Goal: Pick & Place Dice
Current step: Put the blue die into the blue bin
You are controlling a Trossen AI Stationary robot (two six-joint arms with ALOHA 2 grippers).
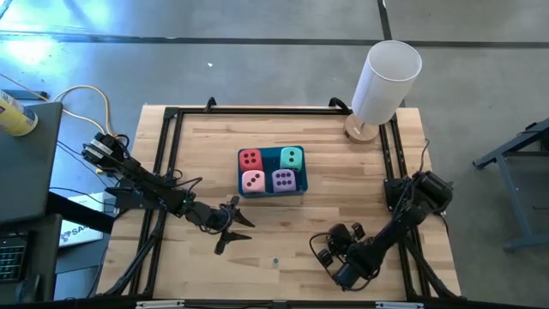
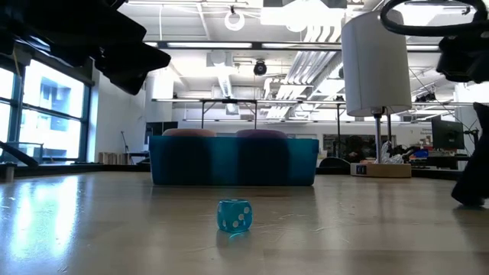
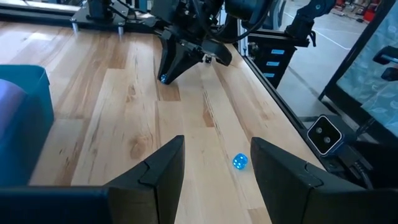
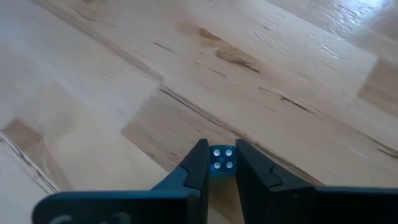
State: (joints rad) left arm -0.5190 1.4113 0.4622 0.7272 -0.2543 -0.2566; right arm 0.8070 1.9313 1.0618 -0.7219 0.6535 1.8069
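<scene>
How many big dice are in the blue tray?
4 in the blue tray: red die and pink die toward the left arm, teal die and purple die toward the right arm. None look hidden.

Left arm reaches in from the left edge, its gripper (image 1: 233,225) hanging over the middle of the table with the fingers (image 3: 163,174) spread apart and nothing between them. Right arm is folded low near the front right corner, and its gripper (image 4: 221,163) points down with fingers pinched around a tiny blue die (image 4: 221,159).
</scene>
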